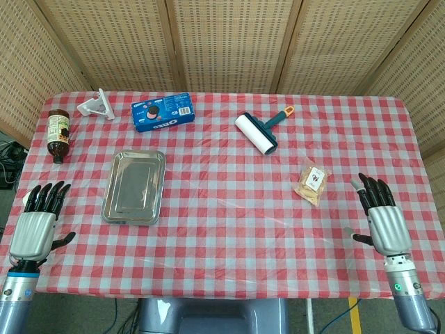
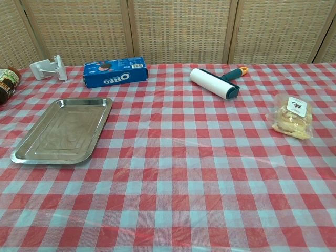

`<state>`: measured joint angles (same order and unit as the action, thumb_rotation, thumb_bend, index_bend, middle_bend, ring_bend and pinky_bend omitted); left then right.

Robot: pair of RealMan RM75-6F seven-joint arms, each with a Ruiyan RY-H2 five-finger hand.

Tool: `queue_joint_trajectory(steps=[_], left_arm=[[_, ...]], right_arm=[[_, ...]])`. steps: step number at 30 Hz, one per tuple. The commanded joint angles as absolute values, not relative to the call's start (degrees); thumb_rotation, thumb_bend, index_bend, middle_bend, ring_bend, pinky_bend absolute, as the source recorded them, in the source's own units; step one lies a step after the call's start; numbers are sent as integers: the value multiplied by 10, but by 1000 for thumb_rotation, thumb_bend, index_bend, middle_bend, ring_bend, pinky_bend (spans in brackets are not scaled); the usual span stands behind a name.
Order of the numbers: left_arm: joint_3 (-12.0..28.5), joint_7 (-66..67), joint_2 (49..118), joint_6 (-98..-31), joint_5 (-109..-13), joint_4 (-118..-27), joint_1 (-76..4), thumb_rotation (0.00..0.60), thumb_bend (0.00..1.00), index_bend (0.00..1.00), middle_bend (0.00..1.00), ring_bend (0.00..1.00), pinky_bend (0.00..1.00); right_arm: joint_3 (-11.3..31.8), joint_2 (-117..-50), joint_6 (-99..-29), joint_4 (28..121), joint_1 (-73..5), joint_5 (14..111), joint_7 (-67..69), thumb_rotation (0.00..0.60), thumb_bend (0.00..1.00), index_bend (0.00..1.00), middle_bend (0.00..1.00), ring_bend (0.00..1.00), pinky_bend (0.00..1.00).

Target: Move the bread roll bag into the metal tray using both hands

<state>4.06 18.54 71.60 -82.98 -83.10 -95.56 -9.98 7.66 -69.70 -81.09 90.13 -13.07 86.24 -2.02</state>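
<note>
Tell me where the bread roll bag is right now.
In the head view the bread roll bag lies on the table's right side, below the lint roller and just up-left of the right hand, untouched.

My head camera looks steeply down on the whole table point(image 1: 229, 229); my chest camera views it low, closer.

A table point(image 1: 229, 229) covered in red-and-white checked cloth is filling the frame. A metal tray point(image 1: 134, 186) is lying left of centre, a bread roll bag point(image 1: 312, 184) is sitting right of centre, a lint roller point(image 1: 259, 131) is resting at upper centre, and a blue cookie box point(image 1: 162, 111), a white bracket point(image 1: 96, 106) and a brown bottle point(image 1: 58, 133) are lying at upper left.
</note>
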Motion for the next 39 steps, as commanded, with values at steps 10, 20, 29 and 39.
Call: queue_joint_trajectory(steps=[10,20,29,39], left_arm=[[49,172,716,-800,-799,-940,-111,600,0,0,0,0,0],[51,168,715,-795,-793,-937,-115,600,0,0,0,0,0],[50,163,714,-795,-794,-936,-116,600,0,0,0,0,0],[48,164,715,-791,-795,-938,-119,600,0,0,0,0,0]], right_arm=[[165,-697,-581,904,-285,675,-138,600,61,0,0,0,0],[177,-749,-450,779,-365,552,-141,600,61,0,0,0,0],[151,-787,-393,707,-388,521,-122,600,61,0,0,0,0],[142,-802,-389,710,-406,522,-114,600,60,0,0,0,0]])
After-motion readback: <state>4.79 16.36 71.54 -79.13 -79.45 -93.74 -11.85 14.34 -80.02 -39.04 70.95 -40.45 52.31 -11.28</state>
